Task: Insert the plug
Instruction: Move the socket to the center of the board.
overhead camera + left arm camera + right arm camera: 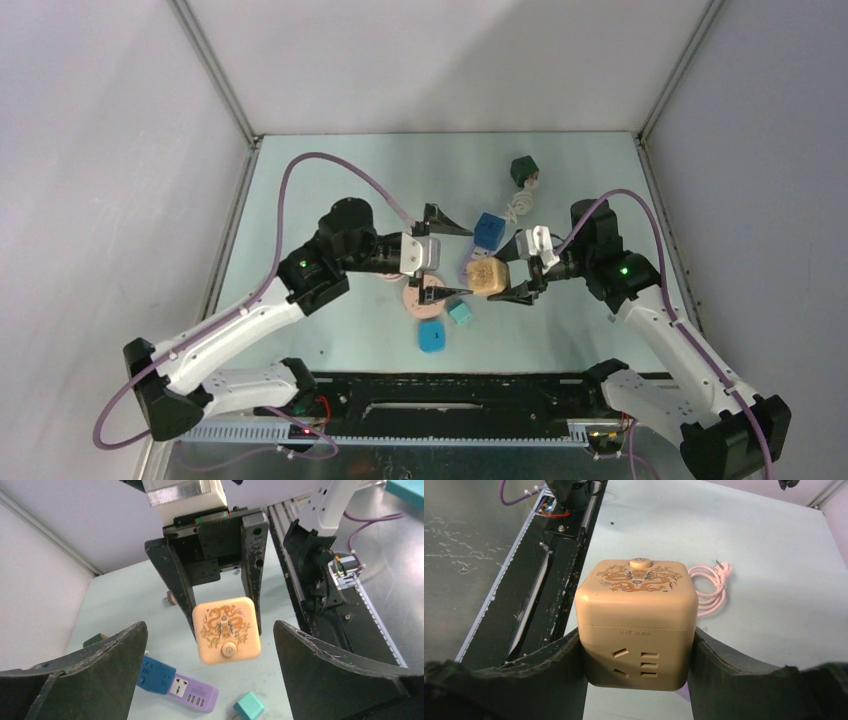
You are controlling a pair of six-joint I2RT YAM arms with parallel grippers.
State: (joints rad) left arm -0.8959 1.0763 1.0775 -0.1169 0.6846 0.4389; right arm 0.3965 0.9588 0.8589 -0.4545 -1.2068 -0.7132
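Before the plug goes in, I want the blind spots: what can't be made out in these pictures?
Pink cable: top view, mostly under the left gripper.
Beige socket cube sides: right wrist view, covered by the right gripper.
Purple power strip: top view, mostly behind the cube.

The socket cube (488, 277) is sitting between the fingers of the right end effector (496, 276), above the desk (330, 180). The left end effector (470, 262) is facing it from the left. A power strip (192, 692) is lying beneath the cube, a small block (460, 313) just in front of it, and a coiled cable (412, 302) under the left end effector.
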